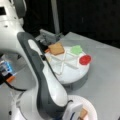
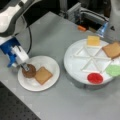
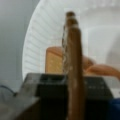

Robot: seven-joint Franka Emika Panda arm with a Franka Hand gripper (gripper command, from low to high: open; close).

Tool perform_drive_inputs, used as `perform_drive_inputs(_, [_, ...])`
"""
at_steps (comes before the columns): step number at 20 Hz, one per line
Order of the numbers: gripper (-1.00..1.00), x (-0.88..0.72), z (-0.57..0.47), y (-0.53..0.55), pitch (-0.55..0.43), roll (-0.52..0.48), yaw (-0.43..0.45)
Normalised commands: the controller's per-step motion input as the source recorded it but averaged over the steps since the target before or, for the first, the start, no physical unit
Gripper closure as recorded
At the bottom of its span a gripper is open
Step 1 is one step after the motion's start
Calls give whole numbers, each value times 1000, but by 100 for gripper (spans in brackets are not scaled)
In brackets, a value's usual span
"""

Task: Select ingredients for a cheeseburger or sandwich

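Right now I have the gripper clamped on the brown patty, holding it on edge over the small white plate, just beside the toast slice lying there. On the divided tray sit cheese, toast, lettuce and tomato. I can read no writing anywhere.

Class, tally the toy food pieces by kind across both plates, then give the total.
Toast: 2 (one on the small plate, one in the divided tray)
Patty, held edge-on in the gripper over the small plate: 1
Cheese: 1
Lettuce: 1
Tomato: 1
Total: 6
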Motion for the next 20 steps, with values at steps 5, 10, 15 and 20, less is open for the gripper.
perform_drive_inputs(5, [100, -311, 173, 472, 63, -329, -142])
perform_drive_inputs(10, [100, -295, 130, 442, 40, -354, -143])
perform_drive_inputs(15, [100, -243, 36, 398, -4, -352, -146])
perform_drive_inputs(20, [100, -200, -16, 345, -40, -341, -139])
